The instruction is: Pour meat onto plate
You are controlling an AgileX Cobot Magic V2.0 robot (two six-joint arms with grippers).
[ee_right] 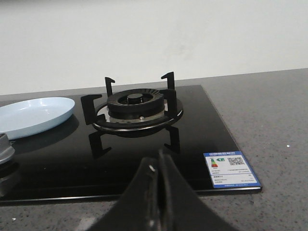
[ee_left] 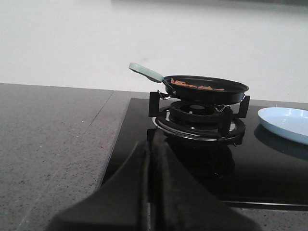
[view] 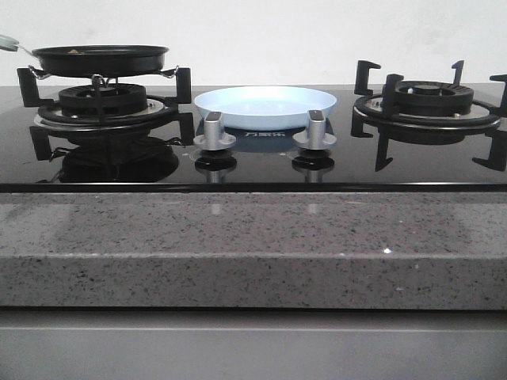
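Grey speckled stone makes up the table (view: 238, 237), and a black glass hob (view: 261, 162) is set into it, with a burner at the left and another at the right. On the left burner (view: 103, 107) sits a black frying pan (view: 101, 58), rigid and probably fairly light, its pale green handle (ee_left: 146, 72) pointing out to the far left. We judge that handle the only sensible place to take hold, since the pan rim is low and slick. The plate (view: 265, 107) lies between the two burners, just behind the two silver knobs (view: 215, 133), bare and glossy; it will likely slide if knocked. The meat (ee_left: 197, 86) lies in the pan as small, flat brown-orange slices, light and loose, so we expect it to slip out suddenly once the pan tilts.

Our left hand (ee_left: 150, 192) is clenched on nothing, low over the table's left part, well short of the pan. Our right hand (ee_right: 159, 192) is likewise closed and empty, near the hob's right corner.

An energy label (ee_right: 231, 169) with a QR code sits at that corner, its text too small to read. White characters are printed on the glass between the knobs, also illegible.
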